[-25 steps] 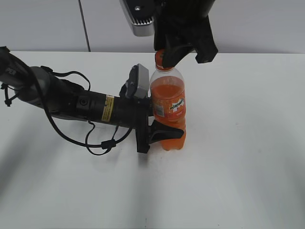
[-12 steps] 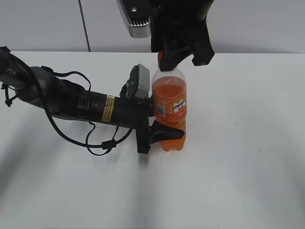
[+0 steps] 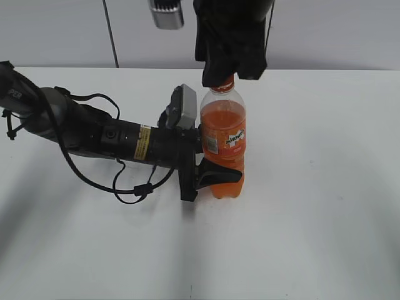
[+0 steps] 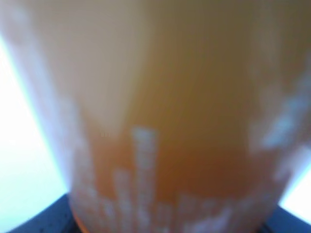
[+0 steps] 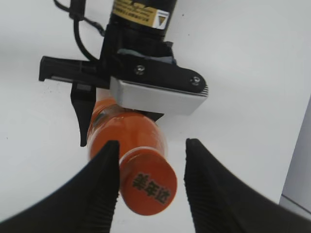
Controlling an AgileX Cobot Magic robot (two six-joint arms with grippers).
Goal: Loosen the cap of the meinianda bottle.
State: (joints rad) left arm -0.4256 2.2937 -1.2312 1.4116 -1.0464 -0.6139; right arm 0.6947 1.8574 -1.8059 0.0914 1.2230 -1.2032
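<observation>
In the exterior view, the left arm stretches in from the left edge of the frame across the white table (image 3: 300, 237), lying nearly level, with a loose black cable (image 3: 128, 187) looping beneath it. Its left gripper (image 3: 209, 164) sits at the middle of the frame, and its black fingers are clamped on the lower body of the meinianda bottle (image 3: 223, 134), one finger showing in front just below the orange label. The bottle stands upright at the centre of the frame, filled with orange liquid. The left wrist view is filled by a blurred orange surface, the bottle wall (image 4: 160, 116) pressed close to the lens, with bright table at both lower corners.

At the top centre of the exterior view the right gripper (image 3: 226, 74) hangs straight down over the bottle's neck and hides most of the cap there. In the right wrist view the cap (image 5: 148, 188) lies in the lower middle of the frame, orange with dark characters on top. The two ribbed black fingers (image 5: 99, 194) stand spread on either side of it: the left one lies against or just beside the cap's edge, and a clear gap separates the cap from the right one. Above it in that frame the left arm's grey wrist camera housing (image 5: 158, 94) lies across the bottle's shoulder.
</observation>
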